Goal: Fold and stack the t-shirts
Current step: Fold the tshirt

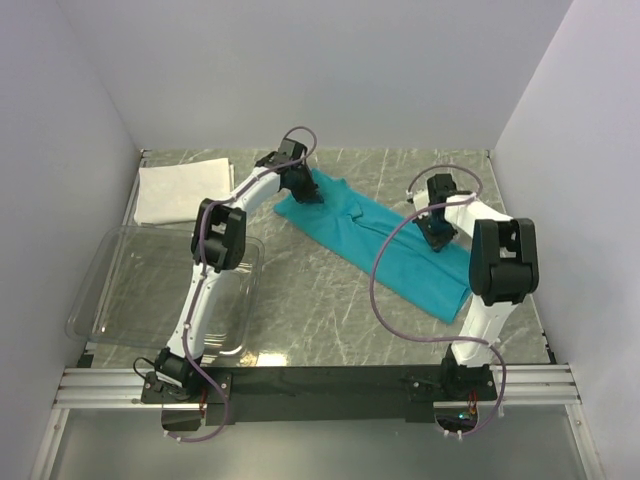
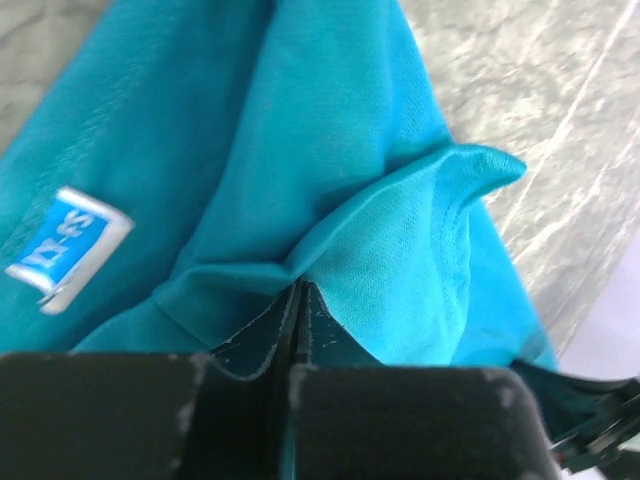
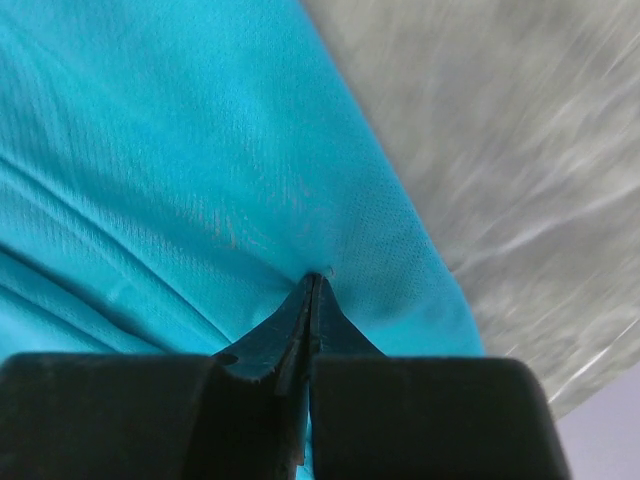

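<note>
Blue t-shirt (image 1: 400, 250): pinched at two spots, one by each gripper, and lying in a long slanted strip on the worktop (image 1: 330, 310).
Left gripper (image 2: 298, 300): jaws squeezed tight on a fold of the blue cloth at the strip's far end.
Right gripper (image 3: 312, 288): jaws squeezed tight on the blue cloth too, right by its edge, farther toward the right side.
Why two pinches: I think holding both spots lets the arms move one side together, so the cloth folds flat and not in a lump.
Cloth by the left jaws: bunched up, with a little flap poking up just beside the pinch.
Small tag (image 2: 70, 245): a blue and white label sewn on the cloth, off to the left of the pinch.
Where the strip runs: from near the middle of the far edge down toward the right edge.
White t-shirt (image 1: 180, 190): a neat folded rectangle in the far left corner, well apart from the blue one. I think it waits there for the stack.
Clear bin (image 1: 130, 290): by the left edge, on the near side, beside the left arm.
What is left: the blue one is not yet a small rectangle and not yet stacked.
</note>
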Available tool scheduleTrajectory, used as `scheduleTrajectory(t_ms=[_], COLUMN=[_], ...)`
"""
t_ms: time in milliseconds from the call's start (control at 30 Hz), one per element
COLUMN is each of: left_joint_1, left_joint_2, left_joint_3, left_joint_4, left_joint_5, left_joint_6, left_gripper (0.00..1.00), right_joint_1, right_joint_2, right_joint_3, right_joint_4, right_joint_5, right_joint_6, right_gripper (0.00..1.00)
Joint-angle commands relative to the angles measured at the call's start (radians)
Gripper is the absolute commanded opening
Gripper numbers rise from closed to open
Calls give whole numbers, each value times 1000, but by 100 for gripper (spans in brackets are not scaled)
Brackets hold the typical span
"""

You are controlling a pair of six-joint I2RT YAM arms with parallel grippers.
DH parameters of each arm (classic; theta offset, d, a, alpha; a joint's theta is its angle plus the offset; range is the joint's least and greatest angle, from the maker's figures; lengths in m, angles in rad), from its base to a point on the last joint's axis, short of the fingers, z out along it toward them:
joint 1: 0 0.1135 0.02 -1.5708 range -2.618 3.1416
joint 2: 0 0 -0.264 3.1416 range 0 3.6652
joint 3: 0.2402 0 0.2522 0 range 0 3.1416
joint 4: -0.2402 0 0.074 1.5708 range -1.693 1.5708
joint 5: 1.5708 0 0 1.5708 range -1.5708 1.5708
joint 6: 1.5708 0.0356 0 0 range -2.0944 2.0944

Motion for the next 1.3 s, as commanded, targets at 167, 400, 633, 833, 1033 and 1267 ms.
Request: scheduleTrajectory(t_ms=[167,400,633,833,1033,1267], left_joint_1=[44,90,135,152,153,153], left_joint_2=[-129,-447,-864,-1095,-1177,-1166], left_joint_3=[24,-269,-755,-1047,-1151,-1179], left_joint_4=[182,282,342,337,314,319], left_joint_5=[10,-52,-98,-97,-106,-66], left_joint_6=[23,186,201,167,125,94], left_gripper=[26,46,58,58,58,58], right_joint_1=[-12,75,191,239,238,241], right_joint_2=[-146,62,426,519,567,602], right_joint_3=[54,444,910,1000,1019,1031], right_joint_4=[-60,-161,-168,-112,-141,-200], right_joint_5=[-184,-590,-481,-223,-135,-204], right_joint_6=[65,143,481,598,556,519], right_gripper=[8,33,75,77,77,72])
